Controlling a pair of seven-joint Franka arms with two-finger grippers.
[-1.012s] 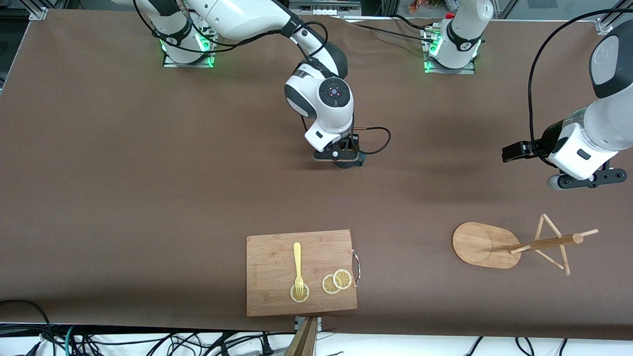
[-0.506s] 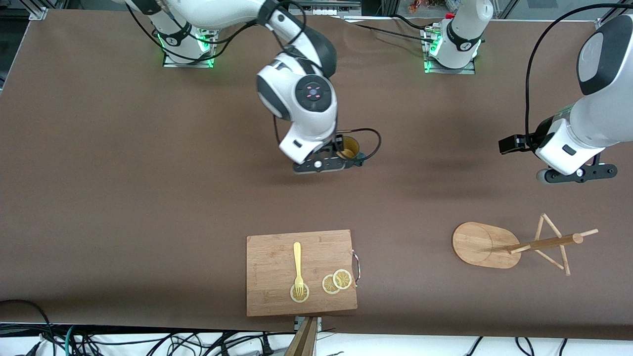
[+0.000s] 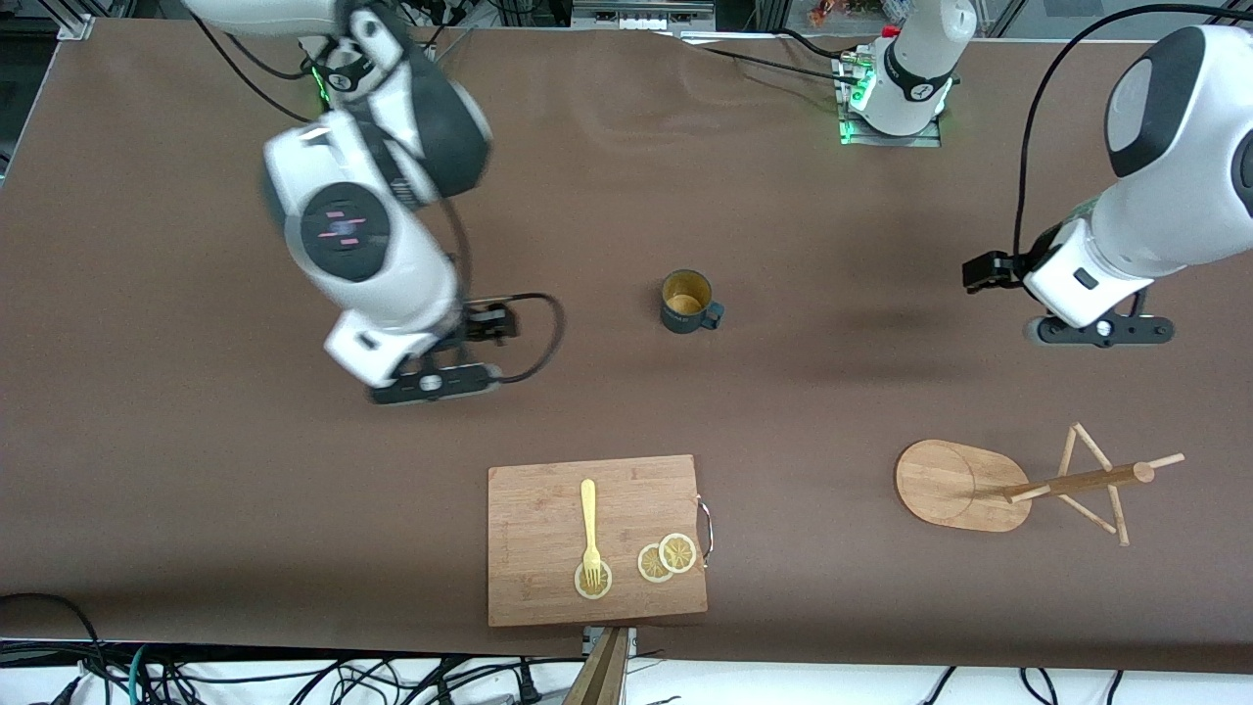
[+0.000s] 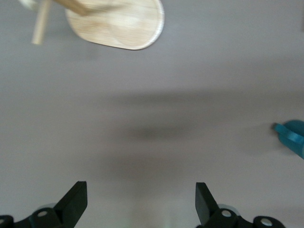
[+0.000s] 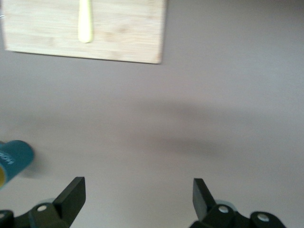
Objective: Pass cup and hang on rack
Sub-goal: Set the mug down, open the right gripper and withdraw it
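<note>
The dark teal cup (image 3: 688, 302) stands upright on the table's middle, its gold inside showing and its handle turned toward the left arm's end. Nothing holds it. My right gripper (image 3: 431, 384) hangs open and empty over bare table, off toward the right arm's end from the cup; its wrist view (image 5: 137, 197) catches the cup (image 5: 14, 159) at the edge. My left gripper (image 3: 1098, 330) is open and empty over bare table toward the left arm's end (image 4: 141, 199). The bamboo rack (image 3: 954, 485) stands nearer the front camera; its base (image 4: 116, 23) shows in the left wrist view.
A wooden cutting board (image 3: 595, 539) lies near the front edge with a yellow fork (image 3: 589, 529) and lemon slices (image 3: 668, 558) on it. The board (image 5: 118, 33) also shows in the right wrist view. Cables hang below the table's front edge.
The right gripper opened, let go of the cup and swung away toward the right arm's end. The cup stays on the table. The left arm drifted slightly toward the cup.
</note>
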